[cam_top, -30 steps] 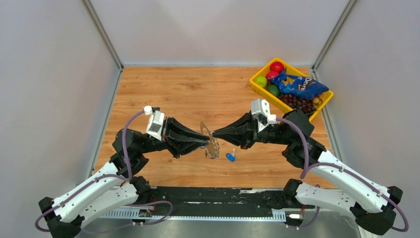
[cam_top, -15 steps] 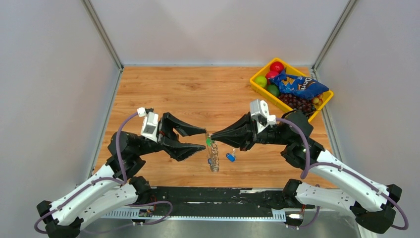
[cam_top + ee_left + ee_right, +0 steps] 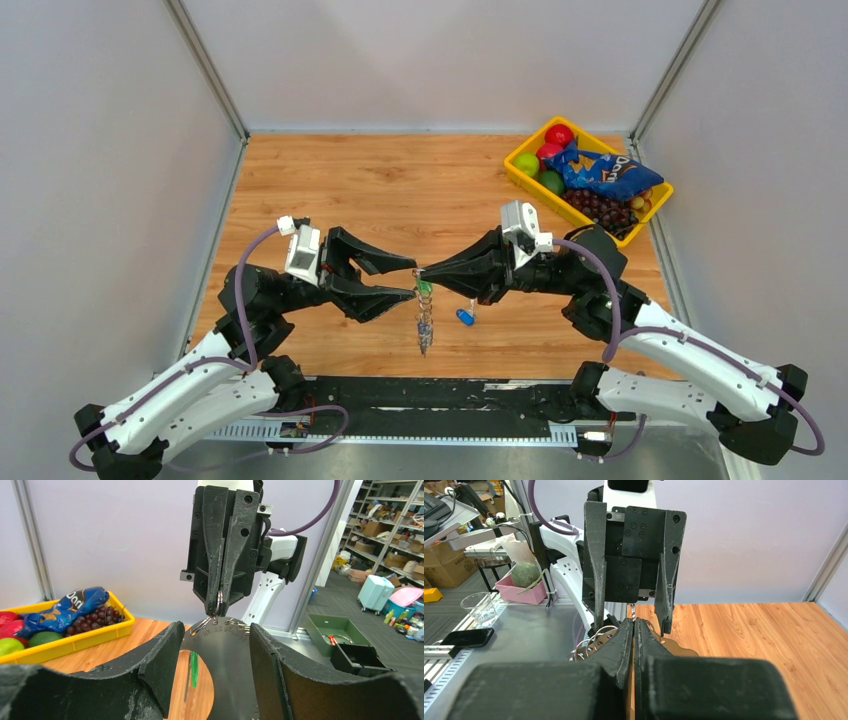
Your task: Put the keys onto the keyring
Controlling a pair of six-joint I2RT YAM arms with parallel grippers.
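My right gripper (image 3: 420,270) is shut on the keyring (image 3: 219,609), holding it in the air above the table. A brown numbered plate (image 3: 227,650) with several small silver rings (image 3: 594,639) hangs from it, edge-on in the top view (image 3: 425,325). A green key (image 3: 424,288) hangs with it and also shows in the left wrist view (image 3: 194,667). My left gripper (image 3: 412,280) is open, its fingers (image 3: 162,662) on either side of the hanging plate without gripping it. A blue key (image 3: 465,317) lies on the table just right of the plate.
A yellow tray (image 3: 530,183) with fruit, grapes and a blue snack bag (image 3: 605,172) stands at the back right. White walls enclose the wooden table on three sides.
My left gripper was shut on the plate; it has opened and let go. The plate has swung down and now hangs edge-on from my right gripper.
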